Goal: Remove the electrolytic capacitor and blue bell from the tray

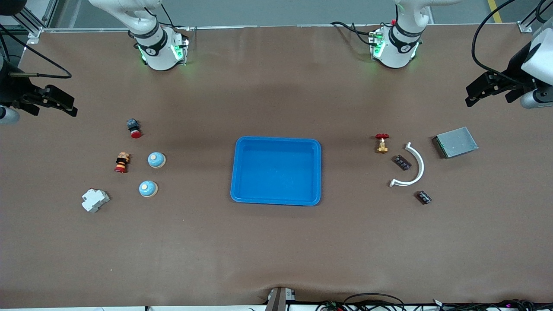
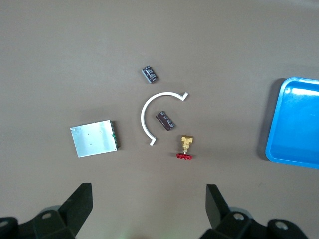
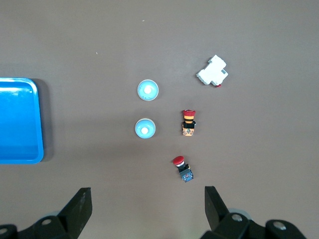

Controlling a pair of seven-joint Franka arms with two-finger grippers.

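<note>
Two pale blue dome bells lie toward the right arm's end of the table, one (image 1: 156,160) farther from the front camera than the other (image 1: 148,188); the right wrist view shows both (image 3: 148,89) (image 3: 144,128). Two small dark capacitors (image 1: 402,162) (image 1: 424,197) lie toward the left arm's end, also in the left wrist view (image 2: 165,121) (image 2: 150,74). A blue tray (image 1: 276,139) sits mid-table, empty. My right gripper (image 1: 65,106) (image 3: 147,191) is open and empty, high over its table end. My left gripper (image 1: 471,98) (image 2: 148,191) is open and empty, high over its end.
Beside the capacitors lie a white arc piece (image 1: 417,166), a red-handled brass valve (image 1: 382,143) and a grey metal box (image 1: 456,142). Beside the bells lie two red push buttons (image 1: 134,128) (image 1: 122,162) and a white breaker (image 1: 95,200).
</note>
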